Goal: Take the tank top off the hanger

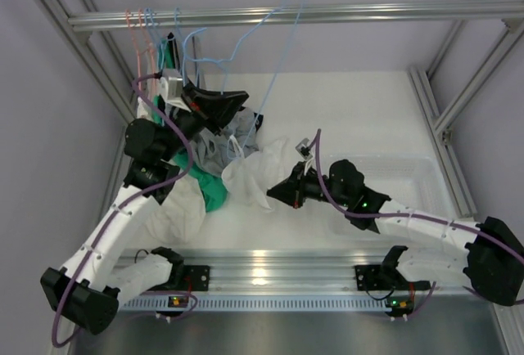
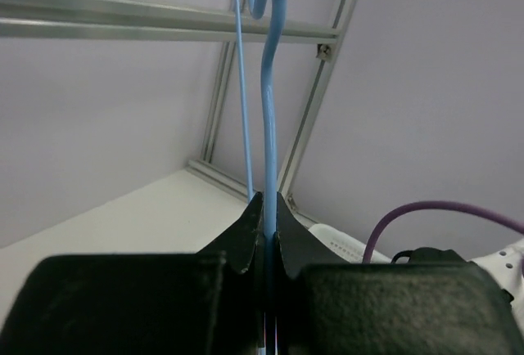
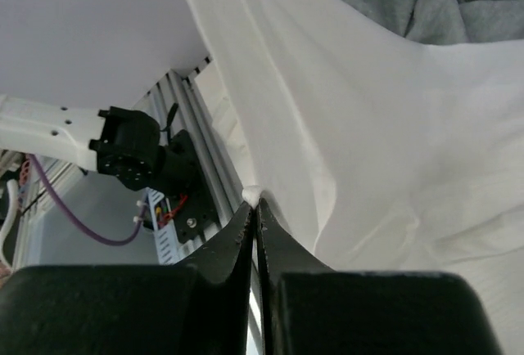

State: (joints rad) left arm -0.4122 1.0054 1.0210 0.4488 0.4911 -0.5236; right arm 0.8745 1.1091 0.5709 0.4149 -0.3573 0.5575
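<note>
A light blue wire hanger [image 1: 286, 40] stands up over the table, its hook free near the top rail. My left gripper [image 1: 242, 96] is shut on the hanger's wire; the left wrist view shows the wire [image 2: 268, 126] pinched between both jaws [image 2: 268, 206]. The white tank top [image 1: 250, 177] is held up over the table, below and to the right of the hanger. My right gripper [image 1: 272, 193] is shut on a fold of it; in the right wrist view the white cloth [image 3: 352, 126] stretches away from the closed jaws [image 3: 255, 201]. Whether the top still hangs on the hanger is hidden.
A pile of grey [image 1: 225, 138], green [image 1: 214, 191] and white [image 1: 176, 216] clothes lies by the left arm. Several pink and blue hangers [image 1: 147, 32] hang on the metal rail [image 1: 327, 14] at back left. A clear plastic bin [image 1: 409, 177] stands at the right.
</note>
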